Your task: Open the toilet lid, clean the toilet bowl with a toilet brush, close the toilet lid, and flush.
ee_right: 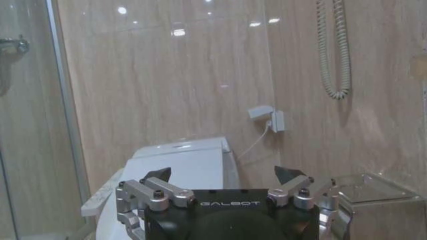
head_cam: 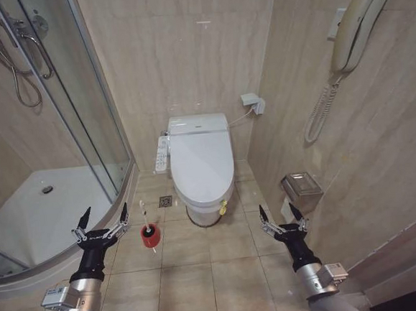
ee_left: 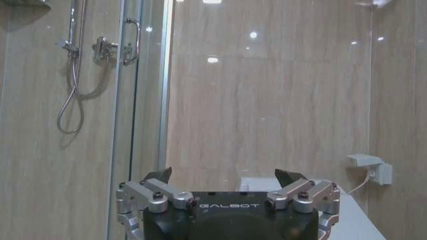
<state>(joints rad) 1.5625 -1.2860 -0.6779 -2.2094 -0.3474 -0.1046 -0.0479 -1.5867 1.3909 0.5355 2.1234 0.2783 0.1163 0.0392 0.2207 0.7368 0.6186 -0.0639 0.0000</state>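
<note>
standing on a tan tile floor (head_cam: 217, 270) by tan walls: one toilet bowl (head_cam: 204, 212), toilet lid (head_cam: 202, 158) shut, one toilet brush (head_cam: 145, 219) in its red cup (head_cam: 151, 236) beside it. left gripper (head_cam: 102, 221) and right gripper (head_cam: 279, 215), fingers wide, hold nothing.

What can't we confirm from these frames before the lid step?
- Toilet bowl interior: head view, covered by the shut toilet lid.
- Toilet brush bristles: head view, sunk in the red holder.
- Button panel labels: head view, too small.
- Toilet base: right wrist view, blocked by the right tool.
</note>
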